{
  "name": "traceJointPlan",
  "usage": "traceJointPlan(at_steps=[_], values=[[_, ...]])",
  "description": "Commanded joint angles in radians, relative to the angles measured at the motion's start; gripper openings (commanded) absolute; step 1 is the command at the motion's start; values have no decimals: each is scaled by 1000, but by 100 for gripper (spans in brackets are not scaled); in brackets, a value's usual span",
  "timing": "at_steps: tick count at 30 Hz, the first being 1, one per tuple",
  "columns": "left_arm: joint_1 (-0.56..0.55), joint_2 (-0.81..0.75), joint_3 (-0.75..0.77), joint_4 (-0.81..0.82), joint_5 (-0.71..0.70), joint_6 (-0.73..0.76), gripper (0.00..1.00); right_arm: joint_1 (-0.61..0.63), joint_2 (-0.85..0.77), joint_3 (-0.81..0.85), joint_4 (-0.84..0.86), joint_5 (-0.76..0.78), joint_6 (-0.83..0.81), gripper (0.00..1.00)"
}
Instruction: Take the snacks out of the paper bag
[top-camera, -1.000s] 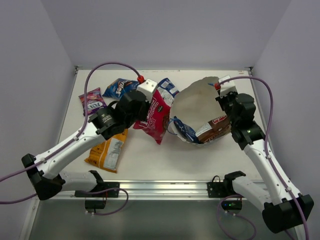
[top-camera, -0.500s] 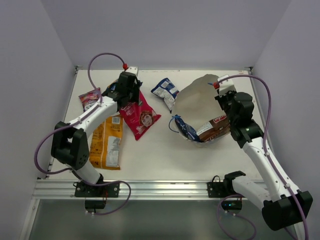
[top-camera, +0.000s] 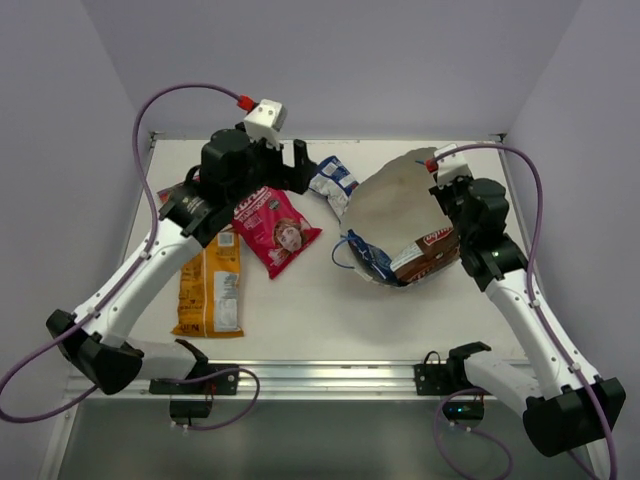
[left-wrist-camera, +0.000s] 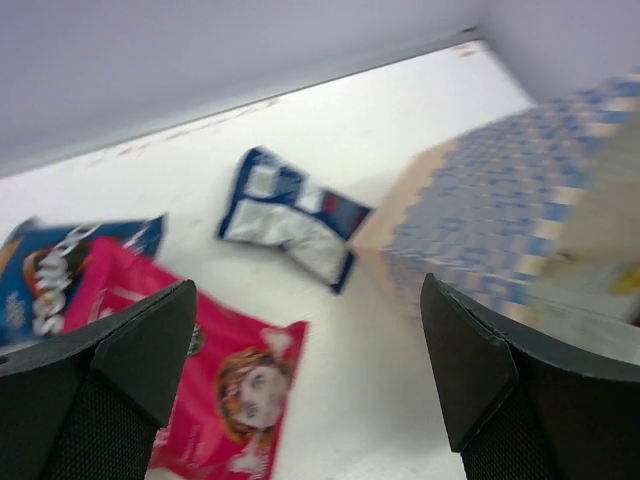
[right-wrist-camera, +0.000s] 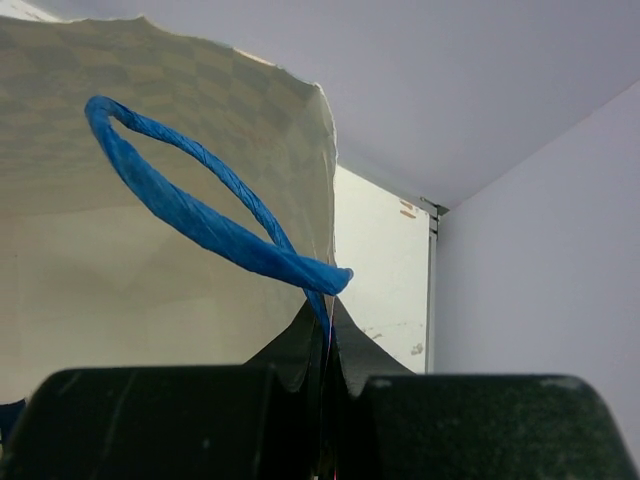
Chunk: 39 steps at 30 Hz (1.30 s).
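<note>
**Clerk:** Entry one, the paper bag (top-camera: 392, 205)?

**Checker:** On its side at the right of the worktop (top-camera: 300, 325), tan inside facing up, mouth toward the near edge. The left wrist view shows its blue-checked outer wall.

**Clerk:** Contents?

**Checker:** One brown-and-white chip bag (top-camera: 432, 250), lying in the mouth. Something blue and white sits beside it at the lip. I cannot tell whether that is a packet or a fold of the bag.

**Clerk:** Packets out on the worktop?

**Checker:** Five counted.
- The orange-yellow packet (top-camera: 212, 285) lies flat at the left, nearest the arm bases.
- The pink-red packet (top-camera: 278, 228) lies just beyond it, toward the middle.
- The blue-white packet (top-camera: 330, 180) lies near the bag's far-left edge.
- The blue packet (left-wrist-camera: 45, 285) shows only in the left wrist view, partly under the pink-red one's far end.
- The purple-red packet lies at the far left, mostly behind the left arm.

**Clerk:** Left claw (left-wrist-camera: 308, 298)?

**Checker:** Released, its fingers spread wide with nothing between them. It hangs above the pink-red packet's far end and points toward the blue-white packet and the bag.

**Clerk:** Right claw (right-wrist-camera: 325, 372)?

**Checker:** Clenched on the bag's far-right rim, with paper pinched between the jaws. The blue cord handle (right-wrist-camera: 200, 215) loops up from just above the pinch.
</note>
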<state>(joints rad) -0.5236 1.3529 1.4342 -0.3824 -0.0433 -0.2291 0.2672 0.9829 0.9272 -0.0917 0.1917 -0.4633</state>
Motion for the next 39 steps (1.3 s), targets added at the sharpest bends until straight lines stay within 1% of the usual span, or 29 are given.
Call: traceJointPlan(at_steps=[1,2,5,7,8,9,11,12,14,15,18,21,25,32,39], values=[[-157,-44,64,-36,94,1,100,-3,-3,76,55,20,-23,0],[-186,-49,68,-39,106,-4,100,-5,-1,79,52,20,-23,0],[-323,-37,86,-38,140,-15,99,-3,-4,90,47,23,-37,0],[-372,-18,123,-52,128,-13,96,-5,-7,96,46,25,-37,0],[-390,4,136,-56,94,-16,95,-3,-7,96,46,23,-38,0],[-421,17,149,-61,77,-42,95,-3,-9,96,40,23,-37,0],[-438,66,181,-75,51,-99,94,-3,-10,93,38,23,-35,0],[-450,81,186,-75,-2,-190,94,-3,-13,93,33,26,-34,0],[-458,121,177,-69,-45,-284,93,-3,-16,87,32,28,-29,0],[-469,132,175,-69,-78,-358,93,-3,-18,87,27,28,-23,0],[-486,167,125,-29,-133,-464,93,-3,-26,76,30,31,-14,0],[-486,209,92,-15,-179,-522,93,-5,-29,73,29,28,-3,0],[-486,264,84,-48,-233,-561,92,-2,-36,65,29,15,6,0],[-480,350,89,-85,-270,-608,89,-2,-44,45,38,8,15,0],[-480,359,94,-145,-290,-633,88,-2,-55,32,46,9,12,0]])
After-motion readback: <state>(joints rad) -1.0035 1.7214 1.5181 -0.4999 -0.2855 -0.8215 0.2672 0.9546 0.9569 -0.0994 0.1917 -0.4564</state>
